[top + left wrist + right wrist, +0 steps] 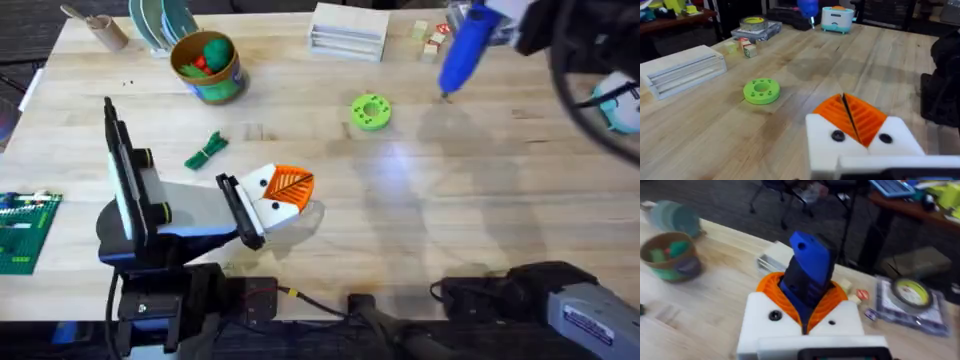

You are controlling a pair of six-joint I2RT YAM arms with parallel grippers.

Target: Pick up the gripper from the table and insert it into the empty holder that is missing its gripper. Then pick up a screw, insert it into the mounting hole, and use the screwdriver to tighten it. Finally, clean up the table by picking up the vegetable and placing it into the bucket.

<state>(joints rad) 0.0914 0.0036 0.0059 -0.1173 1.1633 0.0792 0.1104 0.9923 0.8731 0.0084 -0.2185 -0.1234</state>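
My right gripper (807,312) is raised over the far right part of the table (420,220), its orange pads clamped on the blue screwdriver (465,45), which hangs tilted with its black tip pointing down toward the wood, close to the green ring-shaped disc (370,111) but apart from it. My left gripper (852,117) sits low near the front of the table, its two orange ribbed pads pressed together with nothing between them, tips pointing toward the table's middle. The leafy green vegetable (207,150) lies flat on the wood just beyond my left arm, between it and the bucket (208,66). The bucket stands upright toward the far left, with a green toy and something red inside it. A stack of white trays (349,30) rests at the far edge, and a roll of yellow tape (910,292) lies on a flat packet near my right wrist.
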